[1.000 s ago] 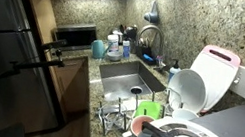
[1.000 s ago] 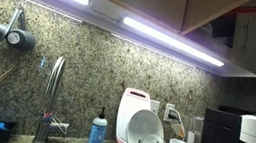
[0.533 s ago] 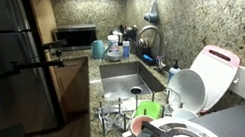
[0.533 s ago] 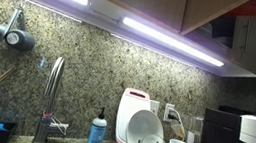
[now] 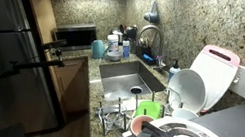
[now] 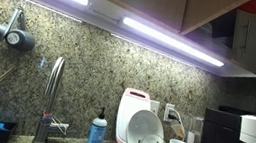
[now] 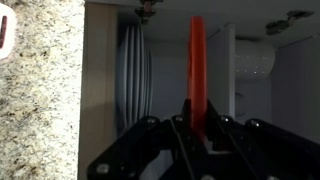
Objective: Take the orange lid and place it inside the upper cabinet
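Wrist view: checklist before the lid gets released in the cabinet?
1. Grip: gripper shut on the orange lid - ok.
2. Lid level, edge-on to the camera - ok.
3. Cabinet open, inside visible - ok.
4. Lid apart from the stacked plates and the white container - ok, as far as it shows.
5. Shelf under the lid: hidden by the gripper - cannot tell.
6. Lid fully past the cabinet front - cannot tell.
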